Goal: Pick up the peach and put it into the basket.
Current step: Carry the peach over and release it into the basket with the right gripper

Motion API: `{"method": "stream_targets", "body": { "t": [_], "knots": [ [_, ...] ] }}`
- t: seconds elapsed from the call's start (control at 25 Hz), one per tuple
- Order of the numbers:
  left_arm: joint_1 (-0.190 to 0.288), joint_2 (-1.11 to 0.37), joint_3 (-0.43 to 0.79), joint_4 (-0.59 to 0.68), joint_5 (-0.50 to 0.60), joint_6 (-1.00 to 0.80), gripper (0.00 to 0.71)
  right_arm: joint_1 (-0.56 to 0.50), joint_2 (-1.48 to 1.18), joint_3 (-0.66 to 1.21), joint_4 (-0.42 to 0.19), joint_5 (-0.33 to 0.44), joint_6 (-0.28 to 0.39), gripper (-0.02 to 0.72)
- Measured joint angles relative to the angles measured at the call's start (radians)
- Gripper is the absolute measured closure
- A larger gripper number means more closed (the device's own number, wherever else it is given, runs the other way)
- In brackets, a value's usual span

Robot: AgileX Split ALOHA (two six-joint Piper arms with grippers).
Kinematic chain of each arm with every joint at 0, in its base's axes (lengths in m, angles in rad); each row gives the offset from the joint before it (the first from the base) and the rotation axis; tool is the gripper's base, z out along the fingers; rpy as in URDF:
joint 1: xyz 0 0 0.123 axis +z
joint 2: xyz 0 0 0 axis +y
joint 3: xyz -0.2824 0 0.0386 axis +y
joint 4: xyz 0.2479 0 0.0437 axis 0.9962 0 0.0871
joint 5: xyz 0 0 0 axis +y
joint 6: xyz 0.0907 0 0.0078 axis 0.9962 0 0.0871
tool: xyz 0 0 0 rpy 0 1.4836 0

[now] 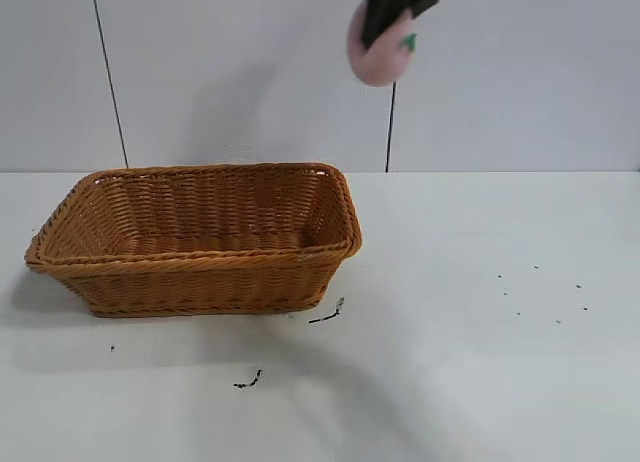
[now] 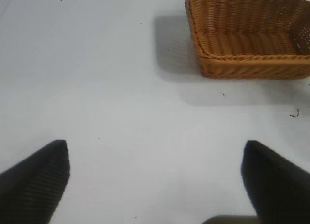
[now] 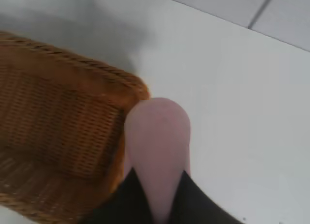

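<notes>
The pale-pink peach [image 1: 378, 54] with a small green leaf mark hangs high in the air, pinched in my right gripper [image 1: 392, 17] at the top of the exterior view, above and just right of the basket's right end. In the right wrist view the peach [image 3: 157, 141] sits squeezed between the black fingers [image 3: 123, 197], over the basket's corner. The orange-brown wicker basket [image 1: 195, 267] stands empty on the white table at the left; it also shows in the left wrist view [image 2: 249, 64] and the right wrist view [image 3: 53, 136]. My left gripper [image 2: 156, 178] is open and empty above bare table, away from the basket.
The white table [image 1: 480, 362] carries small dark specks and scraps [image 1: 326, 315] in front of the basket and at the right. A grey wall with two thin black cables [image 1: 108, 72] stands behind.
</notes>
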Motion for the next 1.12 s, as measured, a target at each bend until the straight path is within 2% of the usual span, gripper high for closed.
{"method": "stream_targets", "body": {
  "t": [0.28,0.44,0.48,0.52,0.6,0.64,0.68,0.72,0.84,0.96,1.12],
  "knots": [
    [0.0,0.0,0.0,0.0,0.0,0.0,0.017,0.024,0.167,0.0,0.001,-0.119,-0.001,0.717],
    [0.0,0.0,0.0,0.0,0.0,0.0,0.017,0.024,0.234,0.0,0.004,-0.134,-0.001,0.707],
    [0.0,0.0,0.0,0.0,0.0,0.0,0.017,0.024,0.243,0.0,0.004,-0.134,0.0,0.673],
    [0.0,0.0,0.0,0.0,0.0,0.0,0.017,0.024,0.247,0.0,0.005,-0.134,0.0,0.601],
    [0.0,0.0,0.0,0.0,0.0,0.0,0.017,0.024,0.248,0.0,0.005,-0.133,0.002,0.382],
    [0.0,0.0,0.0,0.0,0.0,0.0,0.017,0.024,0.248,0.0,0.007,-0.133,0.002,0.241],
    [0.0,0.0,0.0,0.0,0.0,0.0,0.017,0.024,0.246,-0.001,0.007,-0.133,0.002,0.146],
    [0.0,0.0,0.0,0.0,0.0,0.0,0.017,0.024,0.243,-0.001,0.009,-0.133,0.001,0.098],
    [0.0,0.0,0.0,0.0,0.0,0.0,0.017,0.024,0.227,-0.001,0.009,-0.13,0.0,0.027],
    [0.0,0.0,0.0,0.0,0.0,0.0,0.017,0.024,0.198,-0.008,0.01,-0.111,0.0,0.015],
    [0.0,0.0,0.0,0.0,0.0,0.0,0.017,0.021,0.151,-0.067,0.01,-0.036,0.0,0.015]
  ]
}}
